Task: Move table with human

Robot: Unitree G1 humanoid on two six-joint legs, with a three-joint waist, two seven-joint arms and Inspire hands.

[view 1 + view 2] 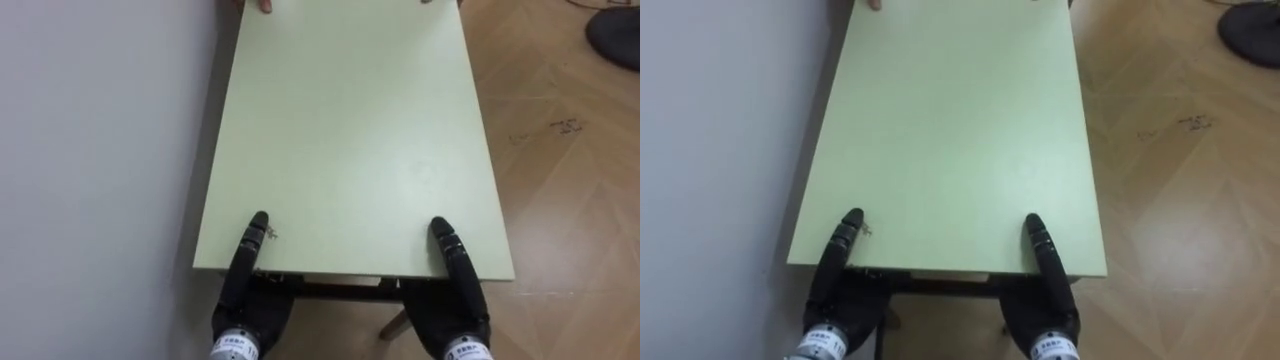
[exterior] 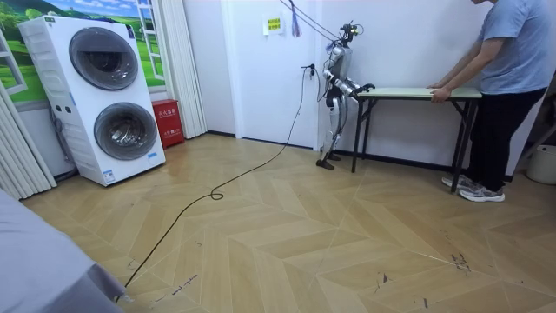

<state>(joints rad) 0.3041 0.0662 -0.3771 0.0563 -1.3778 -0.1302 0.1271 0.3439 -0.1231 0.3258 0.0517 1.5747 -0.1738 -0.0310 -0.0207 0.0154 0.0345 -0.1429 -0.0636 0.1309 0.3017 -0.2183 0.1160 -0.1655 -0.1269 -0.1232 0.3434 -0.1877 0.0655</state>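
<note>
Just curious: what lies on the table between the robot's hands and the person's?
Nothing: the left eye view shows bare table from the left hand and right hand to the person's fingertips.

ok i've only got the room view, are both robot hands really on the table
observer: yes, left hand and right hand are at the table's near edge, one towards each corner
operator: and the wall on its left
observer: the wall runs along the table's left long edge with a thin dark gap
operator: anything on the floor on the right
observer: a dark round thing lies on the floor past the far right corner
</note>
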